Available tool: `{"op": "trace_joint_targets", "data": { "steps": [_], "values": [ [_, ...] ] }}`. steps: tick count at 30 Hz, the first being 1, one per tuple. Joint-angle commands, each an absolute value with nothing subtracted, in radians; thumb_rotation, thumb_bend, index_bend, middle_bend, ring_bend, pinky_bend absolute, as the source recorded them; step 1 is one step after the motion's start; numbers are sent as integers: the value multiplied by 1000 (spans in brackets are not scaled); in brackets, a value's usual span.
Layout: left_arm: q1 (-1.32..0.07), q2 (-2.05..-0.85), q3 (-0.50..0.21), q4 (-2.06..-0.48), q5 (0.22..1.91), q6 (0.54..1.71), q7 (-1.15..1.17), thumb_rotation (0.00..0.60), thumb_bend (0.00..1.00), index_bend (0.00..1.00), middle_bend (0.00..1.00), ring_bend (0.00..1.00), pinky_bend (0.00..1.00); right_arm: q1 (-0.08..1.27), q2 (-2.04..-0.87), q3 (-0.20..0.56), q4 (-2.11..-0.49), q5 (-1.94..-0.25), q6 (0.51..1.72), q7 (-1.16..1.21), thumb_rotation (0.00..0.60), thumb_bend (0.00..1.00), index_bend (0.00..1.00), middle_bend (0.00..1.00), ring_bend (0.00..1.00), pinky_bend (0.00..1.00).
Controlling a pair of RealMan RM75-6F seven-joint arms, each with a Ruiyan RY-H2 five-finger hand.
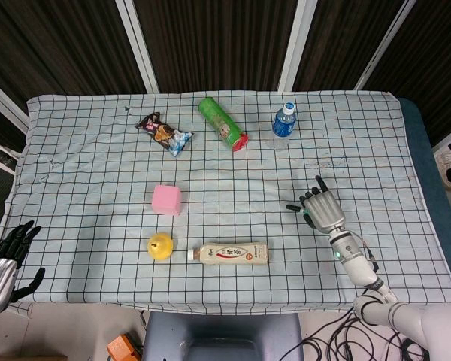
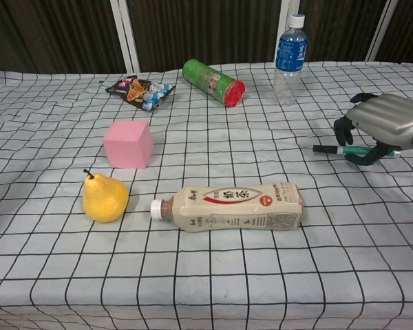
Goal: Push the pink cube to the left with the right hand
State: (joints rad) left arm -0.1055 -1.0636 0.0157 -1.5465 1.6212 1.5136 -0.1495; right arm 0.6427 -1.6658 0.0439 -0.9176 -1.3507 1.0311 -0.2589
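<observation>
Pink cube [image 1: 167,200] on checked cloth [image 1: 98,150], just past pear [image 1: 159,245] toward 12 o'clock. Right hand [image 1: 322,210] well apart at cube's 3 o'clock, green marker still between its fingers; fingers partly curled, one extended.

Judgement: bring hand low to cube's right face, contact flat and centred, push straight toward 9 o'clock; skip tea bottle [image 1: 228,253] en route.

Head view only: left hand [image 1: 4,261] off table's near-left corner, fingers spread, empty. Chest view only: cube side faces, right hand [image 2: 380,127] curl.

Head view high, looking down, chest view low, close, sharing table [image 1: 98,150]
</observation>
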Motion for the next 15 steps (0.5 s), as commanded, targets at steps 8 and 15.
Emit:
{"op": "trace_joint_targets", "data": {
  "steps": [8,15],
  "values": [
    [-100,-1062,19,-1545,1631,1527,-155,600,406,0,0,0,204,554,-1461,52,-1246,-1332,1112,-295,600,469,38,254,148,78],
    [-97,-1068,20,-1546,1627,1525,-133,600,406,0,0,0,203,284,-1221,-61,-1676,-1322,1432,-461,600,447,10,21,0,8]
  ]
}}
